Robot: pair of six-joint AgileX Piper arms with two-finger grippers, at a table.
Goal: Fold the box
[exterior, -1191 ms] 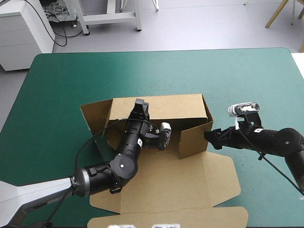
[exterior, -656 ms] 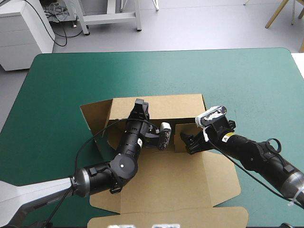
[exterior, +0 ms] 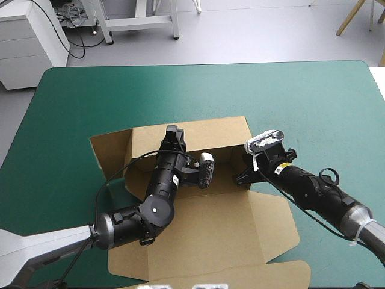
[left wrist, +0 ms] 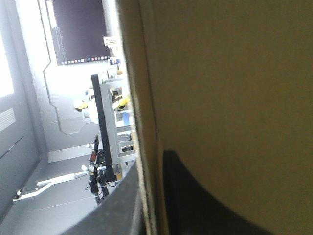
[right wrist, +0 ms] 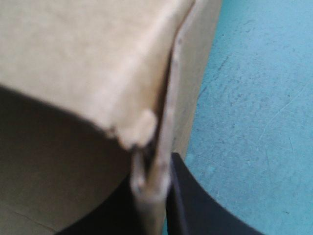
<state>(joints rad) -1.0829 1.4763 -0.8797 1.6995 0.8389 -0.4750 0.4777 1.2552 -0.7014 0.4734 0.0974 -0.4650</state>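
**Light, stiff board gripped at two wall edges**

The brown box is set at the middle of the teal-green table, with its far wall raised and its lid lying flat toward the near edge. The far wall's top edge is pinched by the left gripper, whose fingers are all but closed on the sheet. The right wall's corner, where layers of board meet, is clamped likewise by the right gripper. The board is judged light, stiff across its panels and weak at the creases. It is best taken by an edge close to a fold, since it could be dented by a hard squeeze.
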